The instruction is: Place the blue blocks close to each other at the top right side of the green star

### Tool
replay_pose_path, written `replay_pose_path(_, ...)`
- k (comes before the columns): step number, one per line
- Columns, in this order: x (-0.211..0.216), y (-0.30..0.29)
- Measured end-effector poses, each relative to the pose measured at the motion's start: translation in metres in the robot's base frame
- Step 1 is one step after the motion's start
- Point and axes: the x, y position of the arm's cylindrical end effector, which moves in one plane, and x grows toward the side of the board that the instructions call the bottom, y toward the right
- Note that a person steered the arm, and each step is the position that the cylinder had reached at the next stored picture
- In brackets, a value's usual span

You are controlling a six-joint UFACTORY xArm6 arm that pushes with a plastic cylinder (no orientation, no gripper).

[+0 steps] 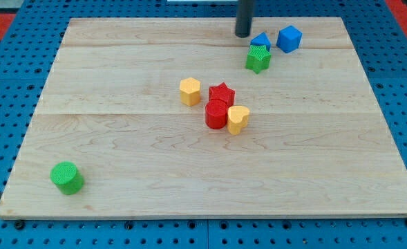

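The wooden bench carries everything. No jaws show, only my tip, just left of the blue triangular block, which touches the green star; the blue cube sits just right.

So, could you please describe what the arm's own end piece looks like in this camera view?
Only a short length shows: a straight, dark grey to black cylindrical rod, smooth and slightly glossy, cut off by the view's top edge. My tip ends bluntly on the pale wooden board. No cables, markings or tool are visible.
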Motion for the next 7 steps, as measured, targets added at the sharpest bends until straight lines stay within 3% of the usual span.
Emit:
replay_pose_path(1,-0.031,0.054)
replay_pose_path(2,-0.006,0.077)
replay_pose_path(3,0.05,0.069)
replay_pose_path(4,0.043,0.071)
replay_pose_path(5,-0.007,0.111)
replay_pose_path(6,-0.026,0.181)
replay_pose_path(7,0.039,0.182)
